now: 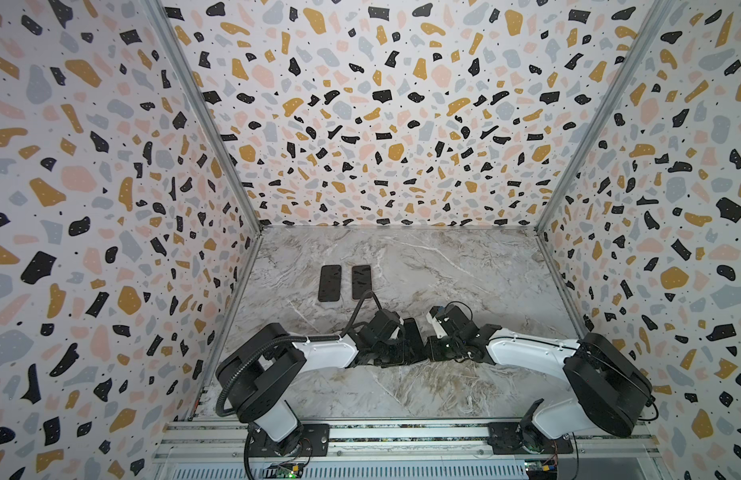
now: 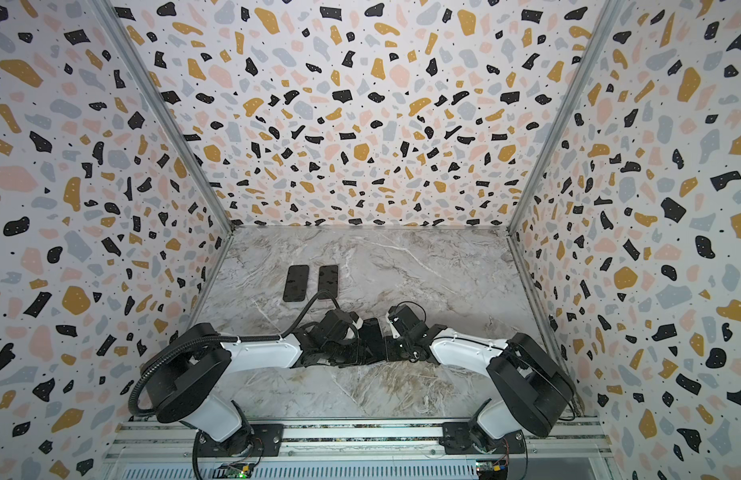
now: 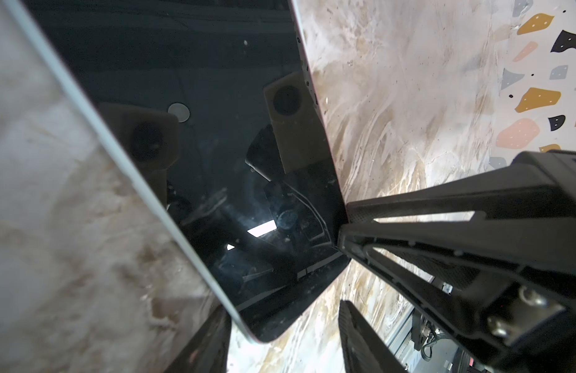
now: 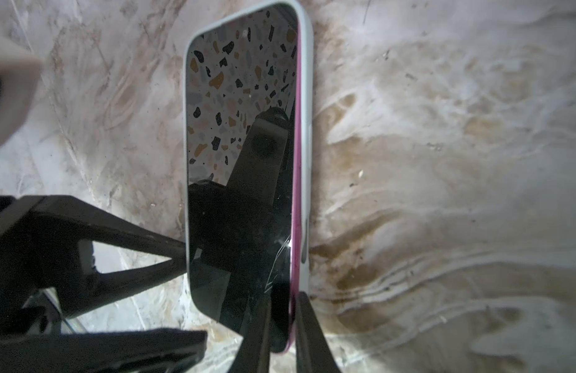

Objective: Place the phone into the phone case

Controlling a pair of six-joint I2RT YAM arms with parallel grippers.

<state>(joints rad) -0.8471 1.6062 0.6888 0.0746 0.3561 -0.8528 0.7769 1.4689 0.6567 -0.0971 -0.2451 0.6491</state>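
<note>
Grey-veined marble tabletop (image 1: 464, 270), terrazzo-patterned walls (image 1: 90, 166) around it. Back left: two dark phone-shaped slabs (image 1: 329, 283) flat, side by side, well apart from arms. Front centre: left gripper (image 3: 282, 306) spread, fingers (image 3: 202, 348) either side of one end of pink-edged black-glass phone (image 4: 241, 161), one finger against its pale grey phone case (image 4: 307, 97), other clear. Phone lies screen up in case, pink strip showing along one case wall. Further right: right gripper (image 4: 285, 297) clenched narrow on that edge, one finger over glass, other outside wall

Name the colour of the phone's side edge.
The phone's edge is magenta; right wrist view shows it best.
</note>
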